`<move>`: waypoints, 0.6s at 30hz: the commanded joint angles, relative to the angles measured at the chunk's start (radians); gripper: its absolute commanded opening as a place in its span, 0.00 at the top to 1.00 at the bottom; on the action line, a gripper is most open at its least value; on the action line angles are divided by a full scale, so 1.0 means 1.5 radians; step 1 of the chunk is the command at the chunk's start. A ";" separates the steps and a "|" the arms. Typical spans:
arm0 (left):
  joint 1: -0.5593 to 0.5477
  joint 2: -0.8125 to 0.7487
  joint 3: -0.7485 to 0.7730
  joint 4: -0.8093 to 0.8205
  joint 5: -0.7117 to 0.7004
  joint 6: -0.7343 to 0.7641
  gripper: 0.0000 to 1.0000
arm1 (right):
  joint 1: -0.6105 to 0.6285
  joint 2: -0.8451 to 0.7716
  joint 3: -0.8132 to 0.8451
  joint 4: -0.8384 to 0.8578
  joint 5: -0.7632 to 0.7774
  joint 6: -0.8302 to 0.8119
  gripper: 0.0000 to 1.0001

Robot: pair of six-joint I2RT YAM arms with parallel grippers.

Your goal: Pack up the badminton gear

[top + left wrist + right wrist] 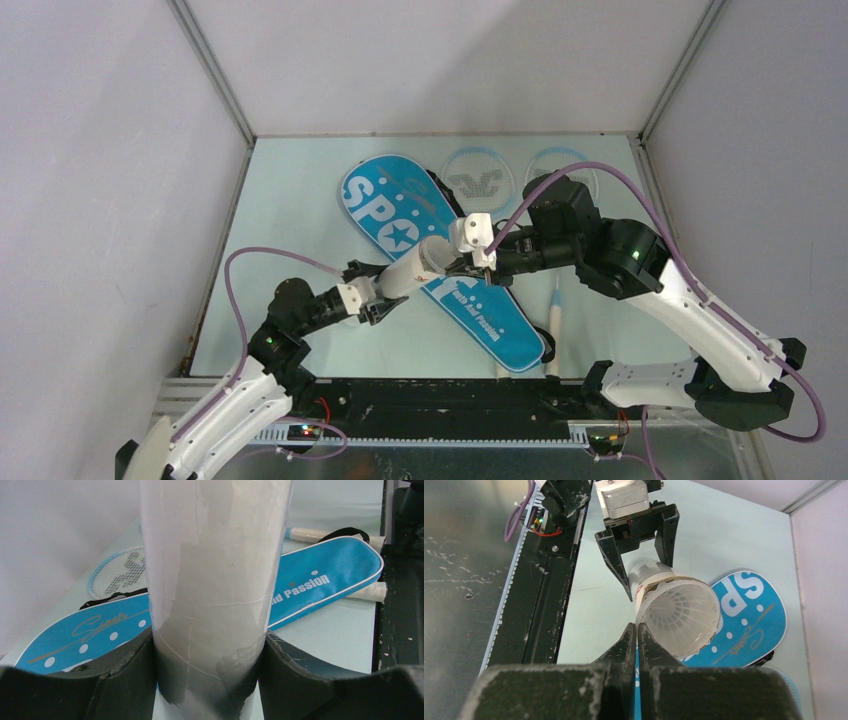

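The left gripper (372, 293) is clamped round the long white tube (418, 266), held over the middle of the counter above the blue bag (385, 210). The right gripper (637, 632) has its jaws pressed together at the tube's open rim, with a shuttlecock (676, 617) showing inside. The heads of both rackets (478, 180) lie by the far edge

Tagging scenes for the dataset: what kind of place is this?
Likely a lab robot test cell: plain white panel walls in metal framing, a left arm and right arm mounted on a black rail, exposed wiring.
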 commanded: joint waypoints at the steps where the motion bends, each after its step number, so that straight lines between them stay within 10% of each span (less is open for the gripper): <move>1: -0.002 -0.009 0.027 0.025 0.006 0.004 0.61 | -0.002 0.012 0.040 -0.017 -0.015 -0.013 1.00; 18: -0.002 -0.008 0.028 0.023 0.011 0.008 0.61 | 0.049 0.064 0.093 -0.089 0.082 -0.025 1.00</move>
